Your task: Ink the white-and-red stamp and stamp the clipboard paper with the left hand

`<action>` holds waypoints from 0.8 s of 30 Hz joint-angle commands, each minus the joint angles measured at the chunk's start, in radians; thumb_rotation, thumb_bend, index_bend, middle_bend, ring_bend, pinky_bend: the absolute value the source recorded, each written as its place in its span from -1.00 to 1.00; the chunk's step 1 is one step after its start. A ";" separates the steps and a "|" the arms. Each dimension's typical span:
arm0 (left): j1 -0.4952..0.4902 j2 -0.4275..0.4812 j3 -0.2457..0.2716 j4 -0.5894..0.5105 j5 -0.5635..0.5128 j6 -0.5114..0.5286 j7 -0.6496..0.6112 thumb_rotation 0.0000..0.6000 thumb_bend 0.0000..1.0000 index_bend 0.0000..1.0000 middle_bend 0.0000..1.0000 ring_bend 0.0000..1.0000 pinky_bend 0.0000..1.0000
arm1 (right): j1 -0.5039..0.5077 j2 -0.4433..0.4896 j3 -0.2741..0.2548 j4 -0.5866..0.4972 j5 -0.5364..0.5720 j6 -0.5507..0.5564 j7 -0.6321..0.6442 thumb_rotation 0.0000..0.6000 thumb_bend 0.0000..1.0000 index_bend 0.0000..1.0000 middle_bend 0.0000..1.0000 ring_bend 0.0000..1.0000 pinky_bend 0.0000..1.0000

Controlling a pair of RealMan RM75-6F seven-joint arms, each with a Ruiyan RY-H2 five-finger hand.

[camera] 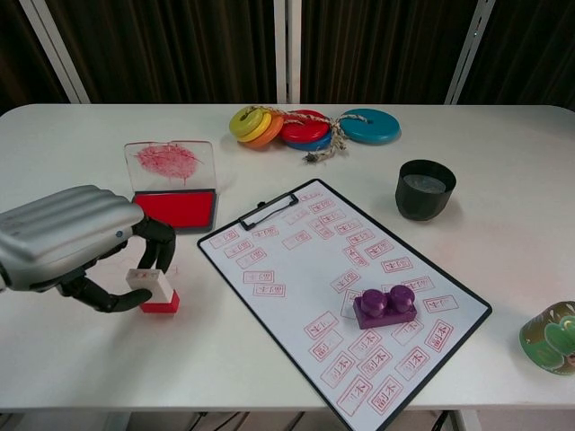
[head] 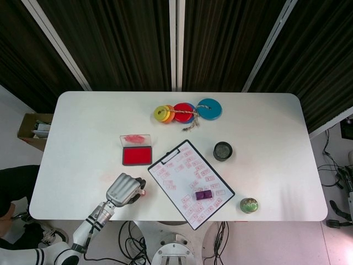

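White table [camera: 503, 224] — left hand [camera: 67, 238] half-hides stamp [camera: 154, 291] — grip unclear.

I see a smooth matt white table [camera: 503, 206], a silver metallic-looking robot hand [camera: 67, 238], and a glossy plastic purple brick [camera: 384, 306].

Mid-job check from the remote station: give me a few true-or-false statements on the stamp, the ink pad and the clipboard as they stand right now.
1. The left hand has its fingers around the white-and-red stamp. True.
2. The stamp is on the red ink pad. False: it stands on the table, nearer the robot than the pad.
3. The ink pad's clear lid is open. True.
4. A purple block sits on the clipboard paper. True.
5. The paper is blank. False: red stamp marks cover it.
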 commanded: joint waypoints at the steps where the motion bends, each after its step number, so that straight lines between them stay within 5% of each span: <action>1: -0.010 0.011 -0.008 -0.004 0.008 0.004 -0.012 1.00 -0.20 0.11 0.15 0.92 1.00 | 0.000 0.001 0.000 -0.001 -0.001 0.001 -0.001 1.00 -0.62 -1.00 -1.00 -1.00 -1.00; 15: -0.208 0.049 -0.218 0.095 -0.092 -0.142 -0.198 1.00 -0.15 0.13 0.17 0.99 1.00 | -0.001 0.014 0.005 -0.029 -0.004 0.013 -0.023 1.00 -0.61 -1.00 -1.00 -1.00 -1.00; 24: -0.293 -0.046 -0.220 0.298 -0.154 -0.222 -0.224 1.00 -0.14 0.14 0.18 1.00 1.00 | -0.006 0.028 0.011 -0.046 -0.001 0.029 -0.029 1.00 -0.60 -1.00 -1.00 -1.00 -1.00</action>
